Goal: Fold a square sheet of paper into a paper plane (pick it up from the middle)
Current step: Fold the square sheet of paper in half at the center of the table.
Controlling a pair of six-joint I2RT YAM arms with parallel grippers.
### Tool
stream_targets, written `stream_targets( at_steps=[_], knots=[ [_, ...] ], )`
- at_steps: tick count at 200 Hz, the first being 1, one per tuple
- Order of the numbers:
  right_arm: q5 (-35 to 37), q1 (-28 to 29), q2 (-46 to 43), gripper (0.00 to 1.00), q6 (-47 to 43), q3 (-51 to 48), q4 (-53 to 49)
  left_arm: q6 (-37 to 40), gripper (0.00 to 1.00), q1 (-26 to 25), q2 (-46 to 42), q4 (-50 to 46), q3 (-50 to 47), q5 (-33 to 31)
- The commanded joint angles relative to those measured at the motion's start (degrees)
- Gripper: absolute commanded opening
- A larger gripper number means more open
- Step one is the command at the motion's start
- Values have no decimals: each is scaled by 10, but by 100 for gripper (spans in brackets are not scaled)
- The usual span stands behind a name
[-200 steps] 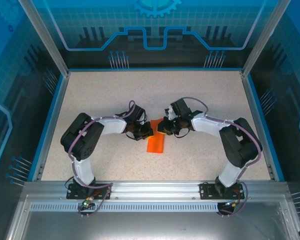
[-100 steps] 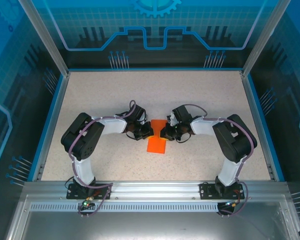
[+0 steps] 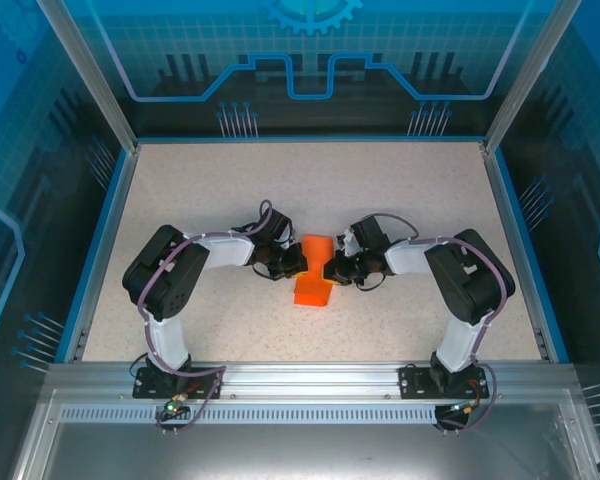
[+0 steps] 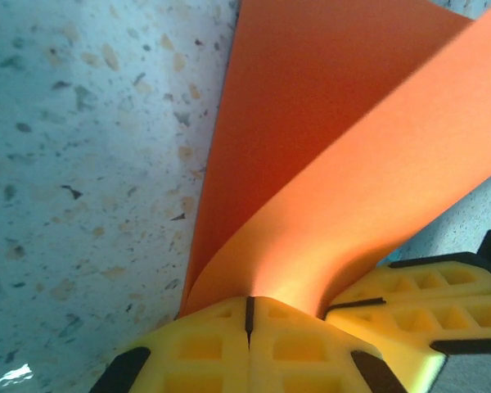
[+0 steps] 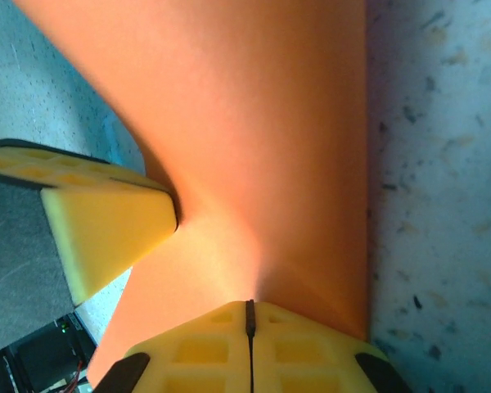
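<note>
The square sheet of paper (image 3: 312, 286) is a bright orange folded strip at the table's middle, between both grippers. My left gripper (image 3: 294, 263) is shut on its left edge; in the left wrist view the paper (image 4: 311, 164) curls up out of the closed yellow jaws (image 4: 249, 309). My right gripper (image 3: 331, 270) is shut on the right edge, and in the right wrist view the paper (image 5: 254, 123) creases outward from the jaw seam (image 5: 250, 313). Each wrist view also catches the other gripper's yellow fingers (image 4: 425, 296) (image 5: 98, 223) pressed against the sheet.
The speckled tabletop (image 3: 210, 190) has a blue rim (image 3: 100, 240) and glass walls. Both arms are bent inward, elbows (image 3: 160, 275) (image 3: 475, 275) out to the sides. A metal rail (image 3: 310, 385) runs along the near edge.
My right gripper has slid a little nearer and closed on the paper's right edge. The sheet has shifted slightly with it. The left gripper has stayed shut in place.
</note>
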Motion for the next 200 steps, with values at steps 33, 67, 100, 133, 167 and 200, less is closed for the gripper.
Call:
stream_targets(
  at_steps=[33, 67, 100, 133, 167, 200],
  knots=[
    [-7, 17, -50, 6, -13, -35, 0, 14, 0, -10, 41, -53, -6, -43],
    [7, 21, -22, 6, -14, -53, 8, 14, 0, -10, 44, -55, -6, -42],
    [21, 21, -11, 6, -20, -71, 12, 15, 0, -10, 43, -55, -6, -42],
    [9, 24, -42, 6, -29, -70, 5, 16, 0, -10, 43, -56, -6, -42],
    [-16, 35, -85, 7, -20, -75, 22, 17, 0, -10, 42, -58, -7, -43],
    [-9, 40, -76, 7, -16, -91, 27, 16, 0, -10, 42, -57, -7, -43]
  ],
)
